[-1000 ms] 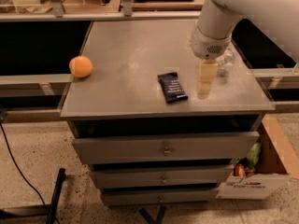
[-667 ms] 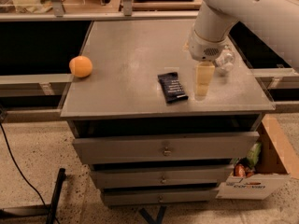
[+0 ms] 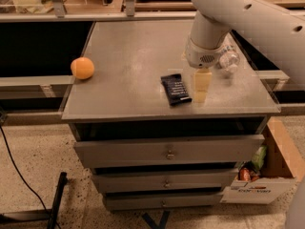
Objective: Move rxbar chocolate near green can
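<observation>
The rxbar chocolate (image 3: 175,89), a flat bar in a dark wrapper with pale lettering, lies on the grey table top (image 3: 128,56) near the front edge, right of centre. My gripper (image 3: 200,90) hangs from the white arm (image 3: 248,18) just to the right of the bar, low over the table. It holds nothing that I can see. A green can is not in view.
An orange (image 3: 82,67) sits at the table's left edge. A clear plastic bottle (image 3: 229,59) lies behind the gripper on the right. Drawers (image 3: 167,151) are below the top. A cardboard box (image 3: 267,175) with items stands on the floor at right.
The gripper has moved a little to the left and lower, closer to the bar. The bar, orange and bottle have not moved.
</observation>
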Controlling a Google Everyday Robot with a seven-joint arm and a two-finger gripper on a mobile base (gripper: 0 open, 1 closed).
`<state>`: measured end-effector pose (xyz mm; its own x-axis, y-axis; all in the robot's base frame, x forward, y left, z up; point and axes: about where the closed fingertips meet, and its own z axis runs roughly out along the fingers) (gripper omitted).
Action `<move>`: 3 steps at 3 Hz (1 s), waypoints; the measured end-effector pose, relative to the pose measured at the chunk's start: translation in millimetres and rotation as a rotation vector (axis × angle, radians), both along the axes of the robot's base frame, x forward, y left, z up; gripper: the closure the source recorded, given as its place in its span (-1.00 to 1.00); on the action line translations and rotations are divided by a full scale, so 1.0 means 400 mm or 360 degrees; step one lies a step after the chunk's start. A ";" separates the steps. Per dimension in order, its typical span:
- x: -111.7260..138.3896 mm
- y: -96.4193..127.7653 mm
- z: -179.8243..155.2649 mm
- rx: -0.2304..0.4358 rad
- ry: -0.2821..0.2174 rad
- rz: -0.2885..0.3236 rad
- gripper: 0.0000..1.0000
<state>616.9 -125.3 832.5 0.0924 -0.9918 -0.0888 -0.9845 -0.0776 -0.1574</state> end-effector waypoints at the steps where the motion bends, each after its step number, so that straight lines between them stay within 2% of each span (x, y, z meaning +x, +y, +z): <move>1: 0.002 0.009 -0.014 -0.0010 0.0022 0.0009 -1.00; 2: -0.003 0.062 -0.039 -0.0046 0.0047 0.0051 -1.00; 3: -0.001 0.077 -0.046 -0.0070 0.0037 0.0069 -1.00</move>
<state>616.4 -94.7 814.1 0.1335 -0.9899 -0.0479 -0.9834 -0.1263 -0.1300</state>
